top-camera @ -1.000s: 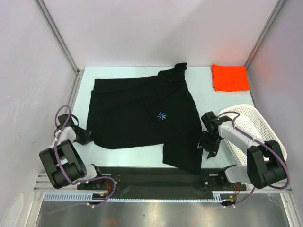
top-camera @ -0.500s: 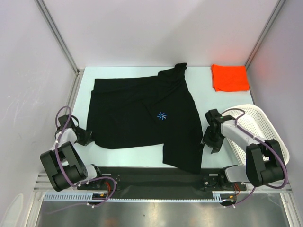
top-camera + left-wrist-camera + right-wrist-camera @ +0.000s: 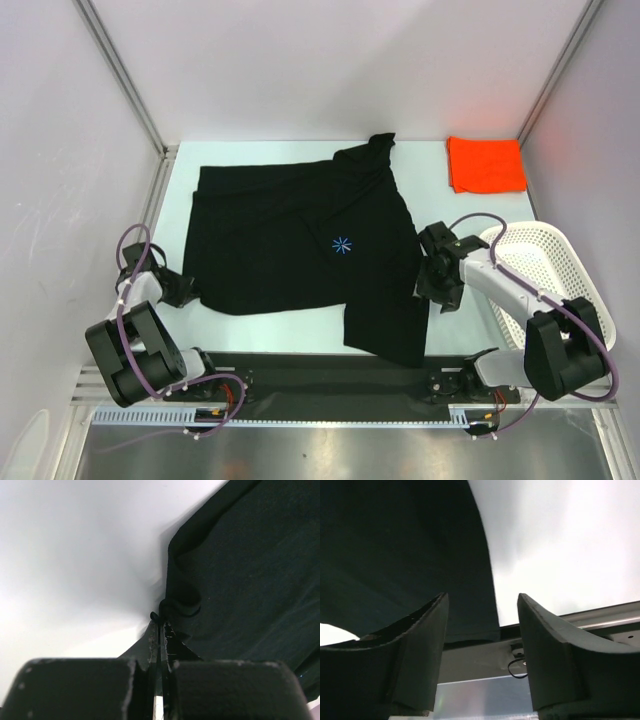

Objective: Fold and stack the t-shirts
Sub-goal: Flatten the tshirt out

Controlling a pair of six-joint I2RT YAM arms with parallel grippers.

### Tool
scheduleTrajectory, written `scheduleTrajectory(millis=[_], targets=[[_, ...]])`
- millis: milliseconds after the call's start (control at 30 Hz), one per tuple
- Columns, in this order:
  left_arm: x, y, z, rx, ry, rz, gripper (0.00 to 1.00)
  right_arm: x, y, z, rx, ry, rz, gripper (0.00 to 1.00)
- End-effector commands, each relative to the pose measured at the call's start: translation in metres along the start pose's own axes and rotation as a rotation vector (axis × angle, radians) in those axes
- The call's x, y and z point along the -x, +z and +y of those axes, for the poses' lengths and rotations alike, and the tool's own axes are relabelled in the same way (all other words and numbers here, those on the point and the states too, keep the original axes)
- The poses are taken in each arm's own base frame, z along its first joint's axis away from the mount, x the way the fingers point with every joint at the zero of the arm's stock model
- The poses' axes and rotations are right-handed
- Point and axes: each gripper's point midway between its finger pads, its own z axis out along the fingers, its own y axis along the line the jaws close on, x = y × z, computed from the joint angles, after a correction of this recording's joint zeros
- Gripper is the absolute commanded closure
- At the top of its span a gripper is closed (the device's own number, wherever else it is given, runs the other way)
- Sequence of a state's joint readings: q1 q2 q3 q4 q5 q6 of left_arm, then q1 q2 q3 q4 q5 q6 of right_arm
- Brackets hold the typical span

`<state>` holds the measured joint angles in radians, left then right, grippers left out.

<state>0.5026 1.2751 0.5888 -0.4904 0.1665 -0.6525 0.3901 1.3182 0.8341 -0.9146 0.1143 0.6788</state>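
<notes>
Lying spread across the middle of the desk (image 3: 290, 335), the black t-shirt (image 3: 300, 250) bears a small pale blue starburst print (image 3: 342, 245) near its centre. At the shirt's near-left corner, the left claw (image 3: 185, 290) is pinched tight on a fold of the hem. At the shirt's right edge, the right claw (image 3: 432, 285) stands wide, gripping nothing. Off the shirt's far-right corner lies the folded orange-red t-shirt (image 3: 486, 164). A white mesh basket (image 3: 545, 270) sits to the shirt's right. Only the overhead view shows the print. Only the left wrist view shows cloth bunched at the closed tips.
</notes>
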Motion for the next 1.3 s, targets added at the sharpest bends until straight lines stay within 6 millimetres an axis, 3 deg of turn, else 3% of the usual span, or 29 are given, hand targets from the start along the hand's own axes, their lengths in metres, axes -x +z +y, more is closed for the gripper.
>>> scheduleTrajectory(millis=[0,300,667,733,800,867,967,1067,1167,1267], targets=[[0.006,-0.007,-0.010,-0.043,0.000,-0.023,0.99,-0.013,0.006,-0.005,-0.012,0.016,0.036,0.43],[0.002,-0.005,-0.005,-0.032,-0.004,-0.022,1.00,-0.029,0.022,-0.002,0.016,0.004,0.093,0.60],[-0.002,-0.003,-0.001,-0.027,-0.010,-0.025,1.00,-0.043,0.045,0.003,0.033,0.021,0.151,0.57],[-0.005,-0.001,0.001,-0.026,-0.015,-0.018,1.00,-0.046,0.050,0.001,0.028,0.035,0.154,0.61],[-0.007,0.000,0.002,-0.029,-0.022,-0.016,1.00,-0.047,0.052,0.000,0.027,0.050,0.140,0.71],[-0.007,-0.001,0.003,-0.028,-0.017,-0.021,1.00,-0.048,0.050,0.000,0.029,0.052,0.138,0.74],[-0.006,-0.003,0.006,-0.018,-0.006,-0.033,1.00,-0.040,0.046,-0.007,-0.001,0.044,0.097,0.81],[-0.002,-0.008,0.006,-0.011,0.006,-0.059,1.00,-0.033,0.042,-0.010,-0.005,0.048,0.069,0.98],[0.007,-0.018,-0.001,-0.032,0.011,-0.104,1.00,-0.019,0.031,-0.003,0.041,0.057,0.042,1.00],[0.015,-0.030,-0.007,-0.044,0.031,-0.127,1.00,0.020,0.005,0.010,0.087,0.045,-0.060,1.00]])
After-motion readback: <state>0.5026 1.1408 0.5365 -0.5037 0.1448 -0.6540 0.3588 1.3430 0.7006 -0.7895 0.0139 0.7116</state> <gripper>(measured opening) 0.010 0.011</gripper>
